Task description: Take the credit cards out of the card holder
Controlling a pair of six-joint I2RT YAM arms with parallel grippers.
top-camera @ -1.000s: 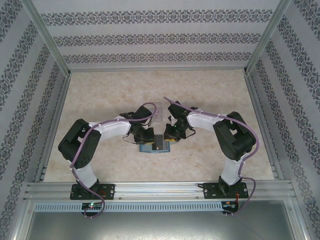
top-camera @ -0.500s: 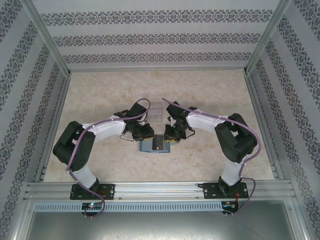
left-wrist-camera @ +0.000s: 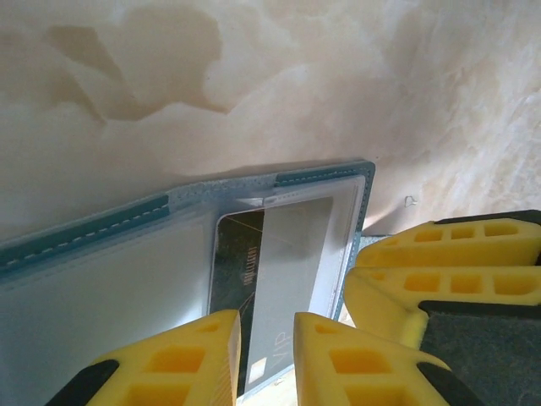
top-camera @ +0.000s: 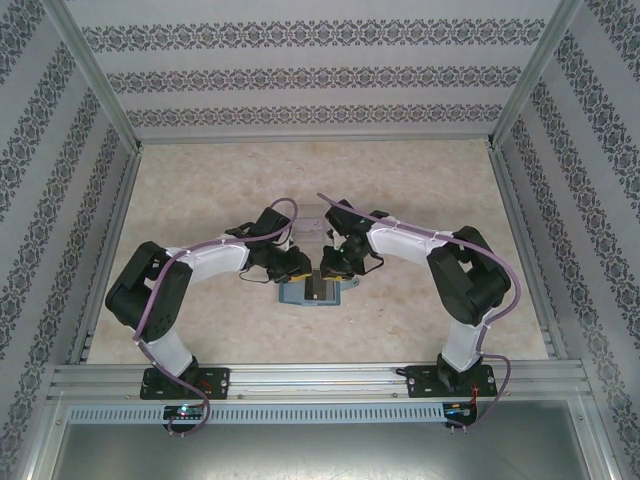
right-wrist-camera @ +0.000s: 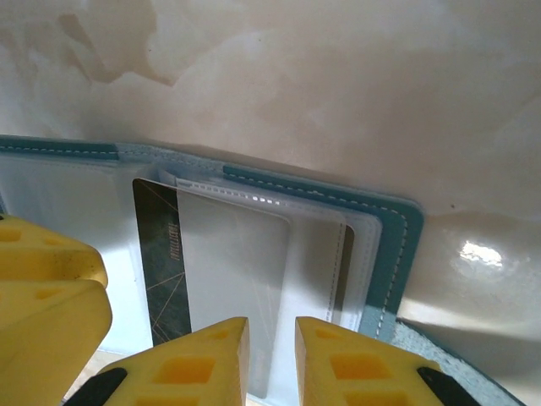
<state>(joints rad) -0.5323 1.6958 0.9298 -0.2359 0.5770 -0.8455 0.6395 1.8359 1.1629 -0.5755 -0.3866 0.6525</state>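
Lying open near the centre of the worktop [top-camera: 200, 190], the card holder [top-camera: 312, 292] holds a dark credit card [left-wrist-camera: 237, 262] in its clear sleeve. Left hand [left-wrist-camera: 267, 331] and right hand [right-wrist-camera: 271, 334] sit low over it, their fingers narrowly apart; whether either pinches anything cannot be told. Farther back stands a clear box [top-camera: 314, 216].

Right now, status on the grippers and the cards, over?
Left gripper and right gripper at open card holder, jaws narrow, grip unclear. Dark card inside clear sleeve, not yet out. Sleeve covers only part of its face.
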